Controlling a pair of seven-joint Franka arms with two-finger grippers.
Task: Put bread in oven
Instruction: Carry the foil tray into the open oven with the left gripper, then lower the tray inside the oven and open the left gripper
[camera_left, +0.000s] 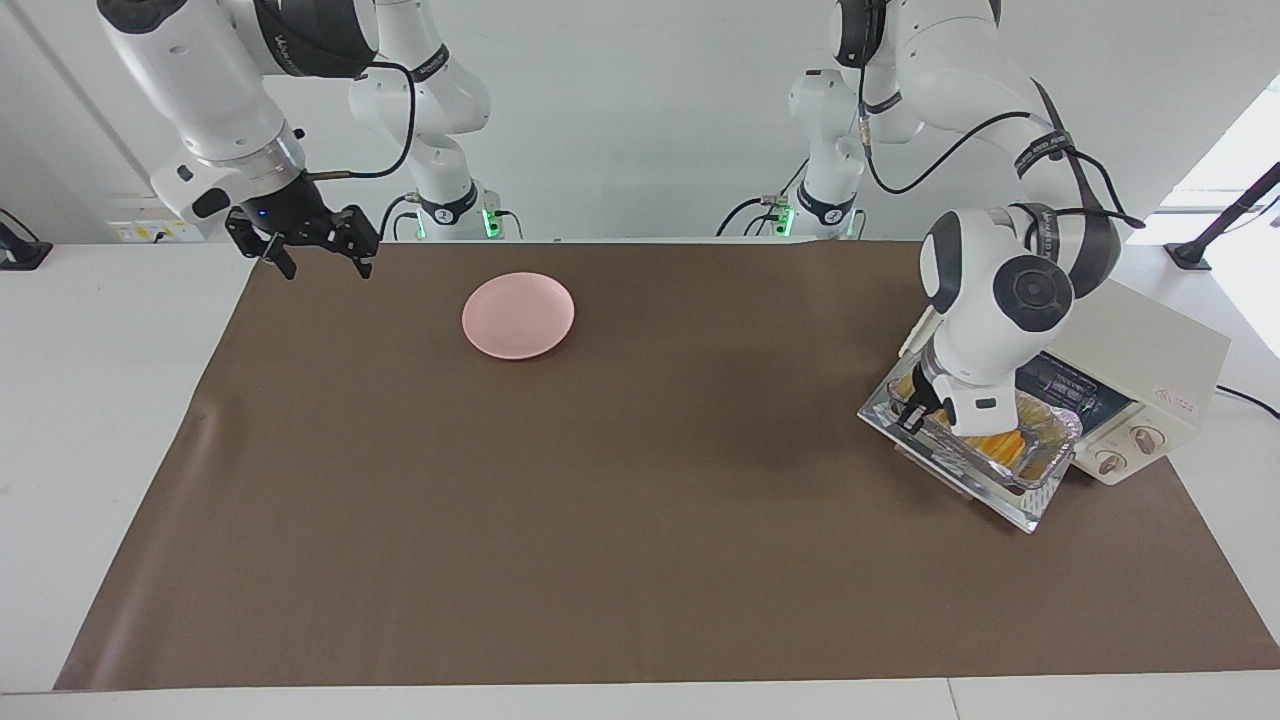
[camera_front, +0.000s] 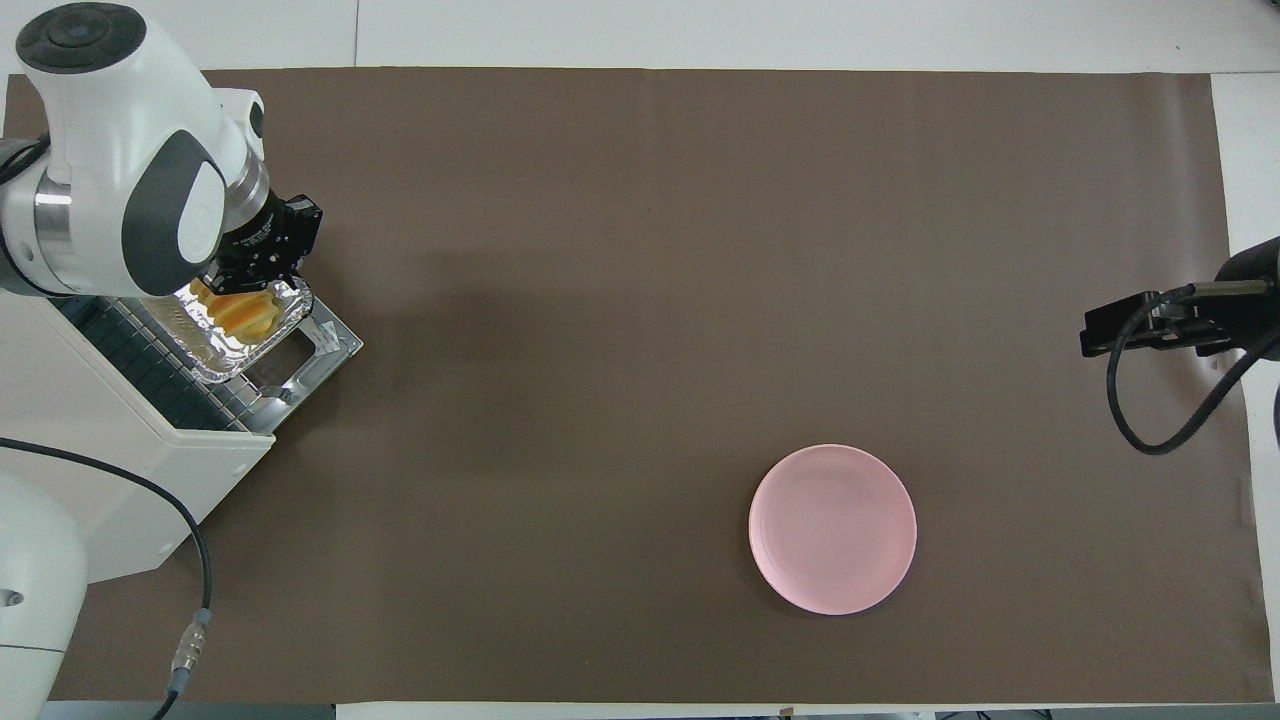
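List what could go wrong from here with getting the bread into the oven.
1. The left pincer is shut on one rim of the silver foil tray only, so the tray may sag and tip the ridged golden bread.
2. The tray hangs over the cream-white toaster oven's lowered glass door; it might snag the wire rack.

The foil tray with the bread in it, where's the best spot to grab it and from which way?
Probably by its thin raised rim at one short end, coming from above, so the bread stays untouched. The left gripper is shut on the foil tray that way now, over the open door of the oven.
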